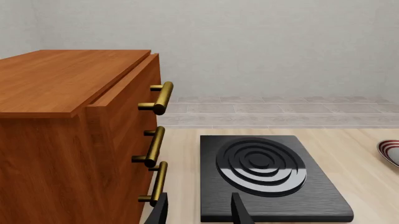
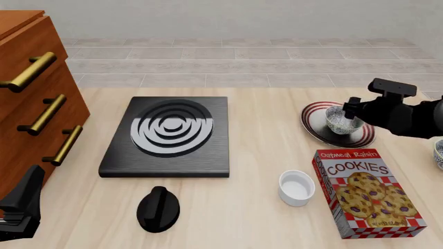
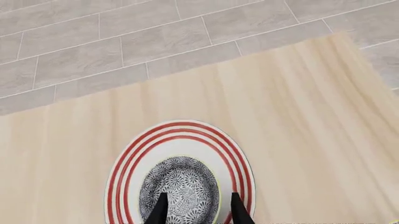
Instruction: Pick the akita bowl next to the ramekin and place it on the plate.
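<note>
The right hand (image 2: pixel 351 110) hangs over the far right of the table (image 2: pixel 263 155), its two dark fingers (image 3: pixel 160 209) spread roughly as wide as the akita bowl (image 2: pixel 342 120) beneath them. In the right wrist view one finger lies over the patterned inside and the other just past the rim, so they seem to straddle the right-hand wall; whether they press on it or stand slightly clear I cannot tell.

The bowl sits upright within the red rings of the plate (image 2: pixel 315 130), a little off the plate's middle. Whether its foot rests on the plate or hangs just above it is not clear from these views.

I judge the bowl to be a stiff, glazed ceramic piece: light for its width, hard and slippery, and liable to chip if dropped onto the plate. The thin rim is the natural hold, one finger inside and one outside, pinching the wall; the smooth curved outside offers little else. A rim pinch lets the bowl tilt or swing, so the letting-go should be low and gentle.

Nearer the robot stand the ramekin (image 2: pixel 296 188) and, beside it, a cookie box (image 2: pixel 367 192), the ramekin well apart from the plate, the box close in front of it.

The left hand (image 2: pixel 21 207) waits at the near left corner by the wooden drawers (image 2: pixel 35 104), its fingers parted and holding nothing.
</note>
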Action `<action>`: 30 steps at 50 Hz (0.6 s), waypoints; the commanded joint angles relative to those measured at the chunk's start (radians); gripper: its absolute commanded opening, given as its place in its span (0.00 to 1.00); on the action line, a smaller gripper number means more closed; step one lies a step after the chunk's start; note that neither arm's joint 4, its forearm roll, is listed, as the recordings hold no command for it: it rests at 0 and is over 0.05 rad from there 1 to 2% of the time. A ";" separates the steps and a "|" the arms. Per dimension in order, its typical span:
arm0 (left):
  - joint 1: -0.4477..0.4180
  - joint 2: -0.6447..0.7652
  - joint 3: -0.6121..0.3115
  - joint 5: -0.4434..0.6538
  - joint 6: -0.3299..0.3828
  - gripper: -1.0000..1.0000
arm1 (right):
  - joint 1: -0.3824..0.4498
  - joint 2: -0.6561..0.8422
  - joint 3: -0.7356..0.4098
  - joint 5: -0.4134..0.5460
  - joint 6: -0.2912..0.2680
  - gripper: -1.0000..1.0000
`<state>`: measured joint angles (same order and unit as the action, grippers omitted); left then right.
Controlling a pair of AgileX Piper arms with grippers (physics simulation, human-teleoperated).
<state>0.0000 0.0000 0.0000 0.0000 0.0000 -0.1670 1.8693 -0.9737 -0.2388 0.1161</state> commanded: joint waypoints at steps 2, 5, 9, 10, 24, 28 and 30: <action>0.000 0.000 0.000 0.000 0.000 1.00 | -0.006 -0.043 0.017 0.008 0.001 1.00; 0.000 0.000 0.000 0.000 0.000 1.00 | -0.007 -0.054 0.022 0.009 0.002 1.00; 0.000 0.000 0.000 0.000 0.000 1.00 | -0.008 -0.075 0.032 0.014 0.004 1.00; 0.000 0.000 0.000 0.000 0.000 1.00 | -0.008 -0.089 0.036 0.018 0.006 1.00; 0.000 0.000 0.000 0.000 0.000 1.00 | -0.001 -0.183 0.075 0.037 0.020 1.00; 0.000 0.000 0.000 0.000 0.000 1.00 | -0.003 -0.199 0.078 0.042 0.024 1.00; 0.000 0.000 0.000 0.000 0.000 1.00 | -0.004 -0.207 0.083 0.043 0.024 1.00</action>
<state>0.0000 0.0000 0.0000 0.0000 0.0000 -0.1711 1.7112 -0.9107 -0.2059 0.1328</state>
